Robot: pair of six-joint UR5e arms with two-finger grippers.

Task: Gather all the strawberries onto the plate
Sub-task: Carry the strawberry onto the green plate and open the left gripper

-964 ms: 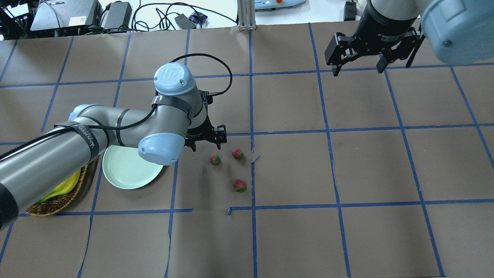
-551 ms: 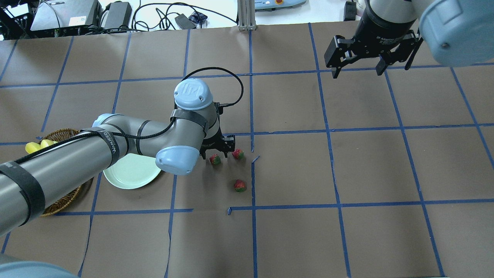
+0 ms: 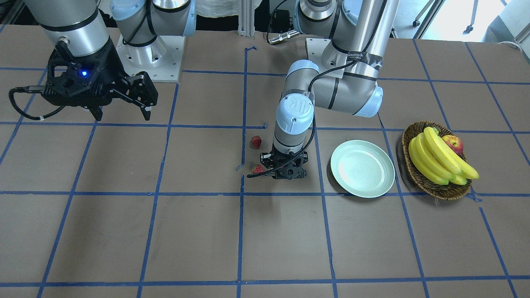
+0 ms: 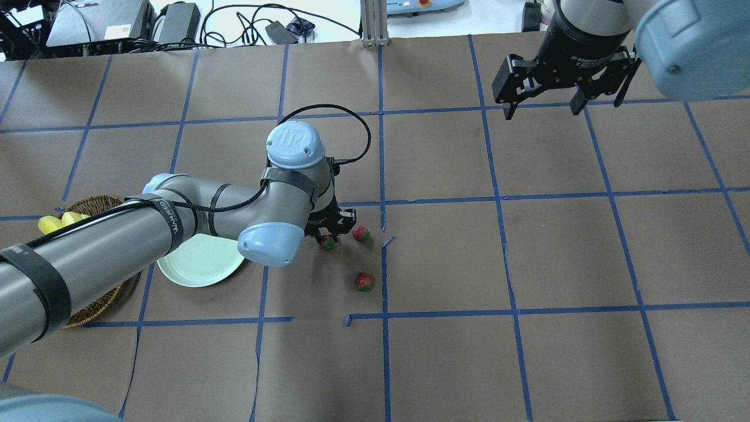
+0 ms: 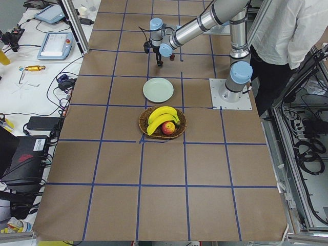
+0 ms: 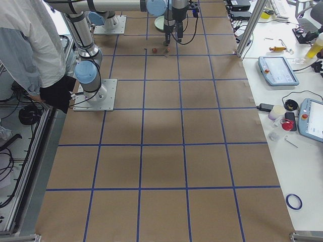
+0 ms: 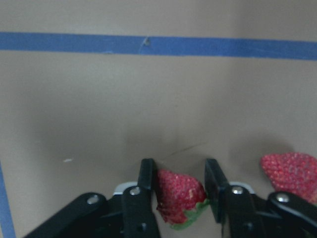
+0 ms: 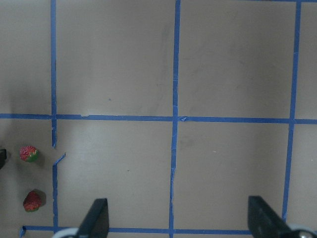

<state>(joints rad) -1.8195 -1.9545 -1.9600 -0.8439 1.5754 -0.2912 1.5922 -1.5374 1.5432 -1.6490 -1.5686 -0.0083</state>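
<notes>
Your left claw (image 7: 181,183) is down low over the surface (image 4: 556,252), wrist pointing straight down. Its two fingers (image 7: 147,181) are pinched in on one strawberry (image 7: 177,197). In the wrist view a pad sits against each side of the berry, with the green cap toward the camera.

Right next door is the second strawberry (image 4: 361,234). It lies just beside the claw's outer finger, apart from the gripped one and close to a blue tape line. The third strawberry (image 4: 364,282) lies on its own, nearer the robot's base, beside that same tape line.

So all three berries are on the brown paper, none on the plate (image 4: 196,269). The plate sits near the claw on the left arm's side. In the overhead view the arm's elbow covers part of its rim.

Just past the plate is the wicker basket (image 3: 430,184), with bananas (image 3: 434,157) and an apple (image 3: 453,144) in it.

Your right claw (image 4: 542,111) hangs high, well apart from all this on the other half of the surface. Its fingers are spread wide over bare paper and tape.
</notes>
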